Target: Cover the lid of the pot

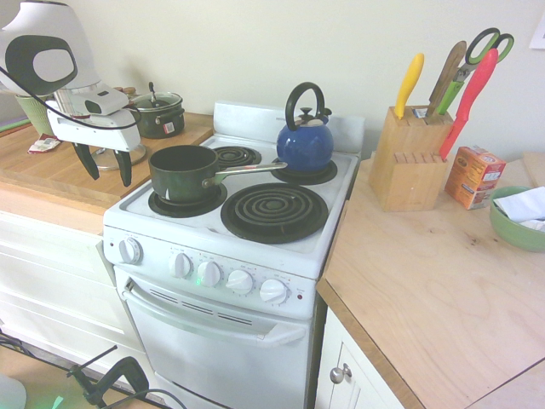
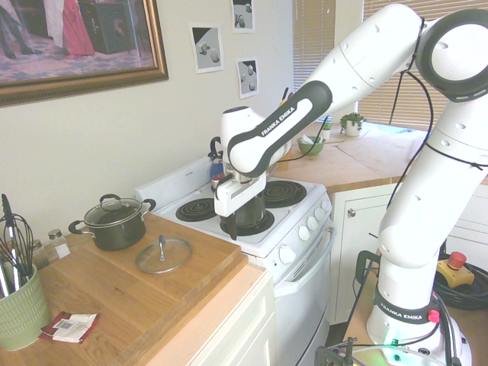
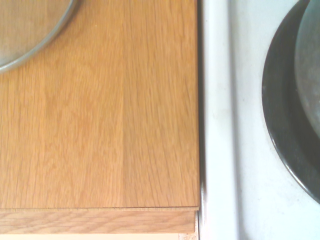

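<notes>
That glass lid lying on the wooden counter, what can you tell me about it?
The lid is round, clear glass with a thin metal rim and a small upright knob at its centre. It lies flat, knob up, on the wooden counter, in front of a small two-handled pot. Nothing else touches it.

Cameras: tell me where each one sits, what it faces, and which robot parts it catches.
First exterior view: in front of the stove, looking down at the pot and kettle; the gripper hangs at the left with open jaws.
Second exterior view: from the counter side, looking across the lid toward the stove; the whole arm shows.
Wrist view: straight down on the counter edge, with the lid's rim in one corner; no robot parts.
Shared: both exterior views show the pot, the stove and the small two-handled pot.
</notes>
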Tool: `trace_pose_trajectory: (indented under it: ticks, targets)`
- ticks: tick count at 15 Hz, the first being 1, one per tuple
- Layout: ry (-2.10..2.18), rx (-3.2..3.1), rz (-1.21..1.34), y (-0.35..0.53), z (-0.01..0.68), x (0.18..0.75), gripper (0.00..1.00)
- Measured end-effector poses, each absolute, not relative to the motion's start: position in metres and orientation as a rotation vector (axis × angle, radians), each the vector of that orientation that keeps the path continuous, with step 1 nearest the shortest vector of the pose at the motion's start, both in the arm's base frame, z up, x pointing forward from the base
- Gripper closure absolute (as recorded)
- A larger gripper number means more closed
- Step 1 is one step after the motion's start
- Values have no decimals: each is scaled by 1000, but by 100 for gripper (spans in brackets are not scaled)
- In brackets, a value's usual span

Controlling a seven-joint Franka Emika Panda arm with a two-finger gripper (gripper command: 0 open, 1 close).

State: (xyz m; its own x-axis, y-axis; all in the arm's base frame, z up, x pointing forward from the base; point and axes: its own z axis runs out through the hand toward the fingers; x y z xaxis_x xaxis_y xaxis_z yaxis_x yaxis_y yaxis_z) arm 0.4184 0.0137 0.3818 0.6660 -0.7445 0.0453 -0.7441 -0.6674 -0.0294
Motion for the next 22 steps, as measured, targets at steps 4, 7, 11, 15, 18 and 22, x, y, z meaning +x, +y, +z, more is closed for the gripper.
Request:
trace_pose_trajectory:
  ticks: [4,7,11,15,18,22]
  targets:
    - [1373,-2784,-172,24,399,431,0]
    - [1450,-2715,-280,56,443,455,0]
    - [1643,-2599,-283,109,465,502,0]
    - [1841,-2454,-302,159,451,563,0]
    - [2017,-2362,-262,164,425,595,0]
    - [2112,-2355,-171,162,400,607,0]
